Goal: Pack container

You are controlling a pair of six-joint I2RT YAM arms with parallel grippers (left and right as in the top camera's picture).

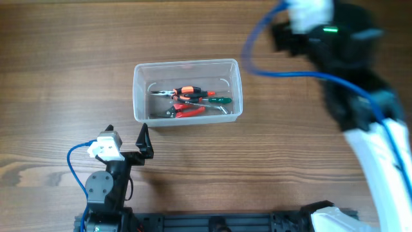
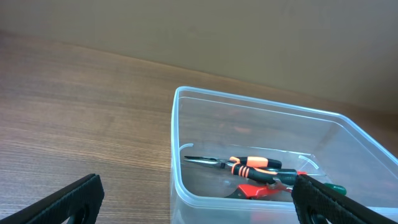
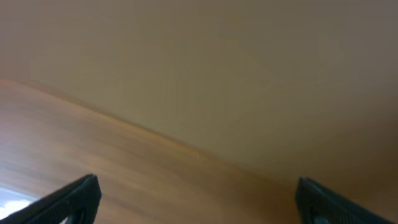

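The wooden table [image 1: 64, 64] is filling the overhead view, bare of any loose tools that I can see. The right arm [image 1: 360, 96] is showing blurred at the far right corner. Its right gripper [image 3: 199, 205] is pointing at wall and table edge, fingers spread wide and carrying nothing.

The container [image 1: 187, 92] is sitting near the table's centre, upright and uncovered. The left gripper [image 1: 127, 136] is waiting just in front of its near wall, jaws parted and released, touching nothing.

Inside, orange-handled pliers [image 1: 187, 92], a green-handled screwdriver [image 1: 215, 100] and red-handled cutters [image 1: 187, 111] are lying together on the floor of the tub.

Packing is looking largely complete. Any further approach is best made from above, with the fingers kept off the raised rim, since a light tub like this is likely to slide.

No lid is appearing in any view. The left wrist view is cutting off the tub's right end. How the tools are overlapping is hard to make out.
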